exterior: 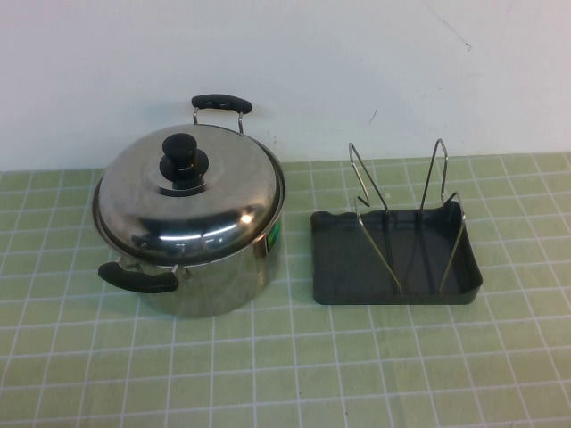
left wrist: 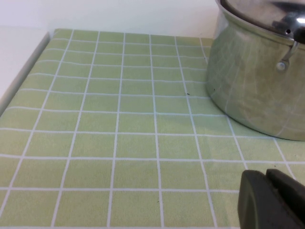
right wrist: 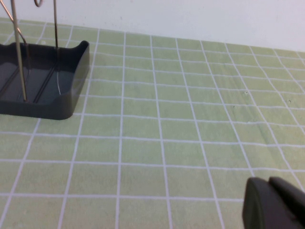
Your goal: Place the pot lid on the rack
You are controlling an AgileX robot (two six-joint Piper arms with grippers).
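Note:
The shiny domed pot lid (exterior: 183,201) with its black knob (exterior: 183,159) sits on the steel pot (exterior: 210,267) at the table's left; the pot's side (left wrist: 255,86) also shows in the left wrist view. The rack (exterior: 393,259), a dark grey tray with silver wire uprights (exterior: 401,201), stands to the pot's right; its corner (right wrist: 71,81) shows in the right wrist view. Neither arm appears in the high view. My left gripper (left wrist: 267,179) is shut on nothing, low over the tiles short of the pot. My right gripper (right wrist: 269,186) is shut and empty, away from the rack.
Two black handles (exterior: 221,103) (exterior: 138,279) stick out from the pot, one at the back and one at the front left. Green tiled cloth (exterior: 285,366) covers the table, with a white wall (exterior: 357,71) behind. The table's edge (left wrist: 24,67) shows in the left wrist view.

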